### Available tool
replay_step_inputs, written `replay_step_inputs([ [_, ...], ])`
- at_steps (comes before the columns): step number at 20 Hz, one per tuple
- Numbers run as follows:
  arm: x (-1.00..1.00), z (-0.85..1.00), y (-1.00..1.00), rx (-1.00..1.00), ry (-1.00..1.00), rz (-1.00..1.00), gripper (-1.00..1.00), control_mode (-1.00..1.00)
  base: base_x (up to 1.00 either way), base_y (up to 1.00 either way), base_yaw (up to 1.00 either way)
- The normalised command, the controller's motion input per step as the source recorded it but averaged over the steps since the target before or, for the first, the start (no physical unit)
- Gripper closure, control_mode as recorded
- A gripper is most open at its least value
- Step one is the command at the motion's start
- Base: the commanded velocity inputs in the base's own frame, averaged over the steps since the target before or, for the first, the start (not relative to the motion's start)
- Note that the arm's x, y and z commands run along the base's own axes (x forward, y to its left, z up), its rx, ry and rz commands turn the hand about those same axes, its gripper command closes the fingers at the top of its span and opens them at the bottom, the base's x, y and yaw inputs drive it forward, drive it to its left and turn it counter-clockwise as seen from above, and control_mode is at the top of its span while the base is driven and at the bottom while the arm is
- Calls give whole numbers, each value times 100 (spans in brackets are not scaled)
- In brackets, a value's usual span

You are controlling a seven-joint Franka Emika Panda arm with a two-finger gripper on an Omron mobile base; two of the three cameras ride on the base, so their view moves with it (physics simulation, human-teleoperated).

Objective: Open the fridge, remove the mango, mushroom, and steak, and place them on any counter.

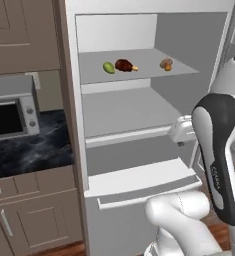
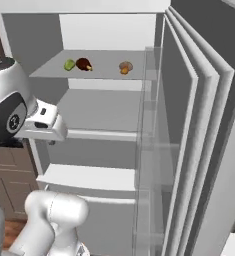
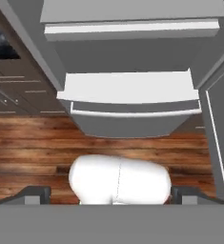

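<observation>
my gripper (image 3: 111,193) is spread wide with nothing between its tips, pointing down toward the wooden floor (image 3: 32,143) in front of the fridge (image 1: 139,150). the fridge door (image 2: 199,140) stands open. on the upper shelf (image 1: 149,70) lie the mango (image 1: 108,67), the steak (image 1: 124,65) touching it, and the mushroom (image 1: 166,64) apart to their right. the counter (image 1: 29,150) sits left of the fridge.

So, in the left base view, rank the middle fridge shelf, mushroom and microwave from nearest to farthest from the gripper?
1. Middle shelf, just beside the gripper.
2. Mushroom, higher up, further back.
3. Microwave, far left on the counter.
</observation>
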Motion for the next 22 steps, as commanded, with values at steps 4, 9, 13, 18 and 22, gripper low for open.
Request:
replay_step_inputs([
  [4, 25, 0, 8, -1, 1, -1, -100, -100, 75, 3, -1],
  [9, 51, 21, 18, -5, -5, 0, -100, -100, 0, 0, 0],
  [13, -44, 84, 0, -1, -52, 9, -100, -100, 0, 0, 0],
  [18, -2, 66, -2, 0, -55, 15, -100, -100, 0, 0, 0],
  [22, 98, 34, -16, 0, -8, 11, -100, -100, 0, 0, 0],
])
